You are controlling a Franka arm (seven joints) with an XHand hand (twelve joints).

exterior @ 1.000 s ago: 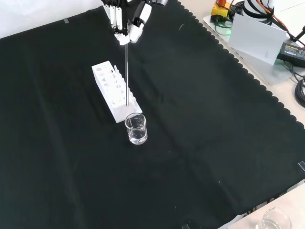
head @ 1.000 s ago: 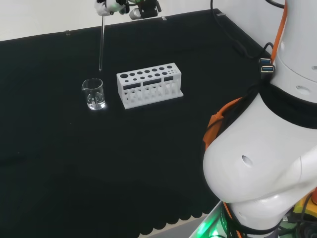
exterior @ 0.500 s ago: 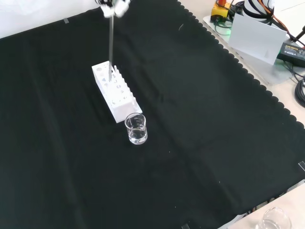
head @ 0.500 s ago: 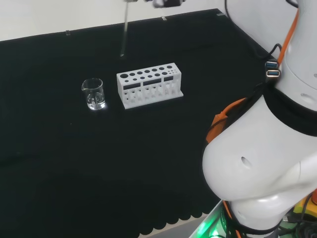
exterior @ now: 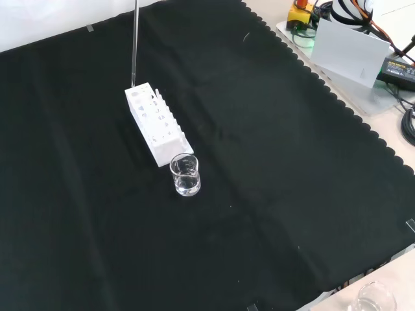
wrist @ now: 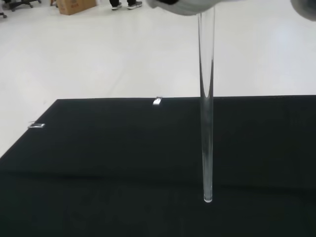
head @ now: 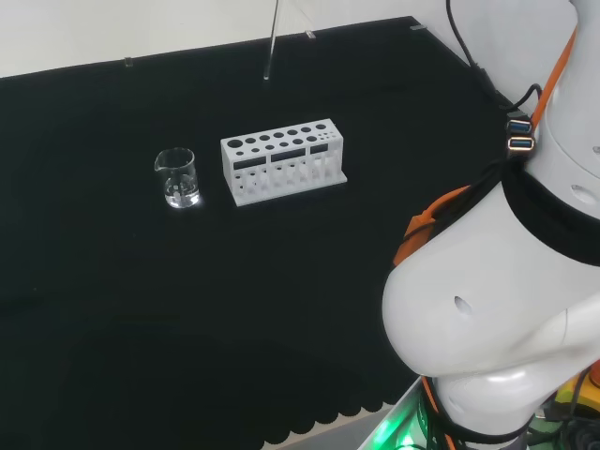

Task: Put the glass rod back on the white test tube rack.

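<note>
From behind the arm, the white test tube rack (head: 283,159) stands mid-cloth with a small glass beaker (head: 176,177) to its left, while the front view sets that beaker just before the rack's near end. The glass rod (exterior: 134,43) hangs upright in the air, its tip just above the rack's far end in the front view. The wrist view shows the rod's top running into a blurred white part of the hand (wrist: 185,6); how the fingers grip it I cannot tell.

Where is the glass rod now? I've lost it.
Upright in mid-air: in the front view, the glass rod hangs with its tip over the white rack's far end.
</note>
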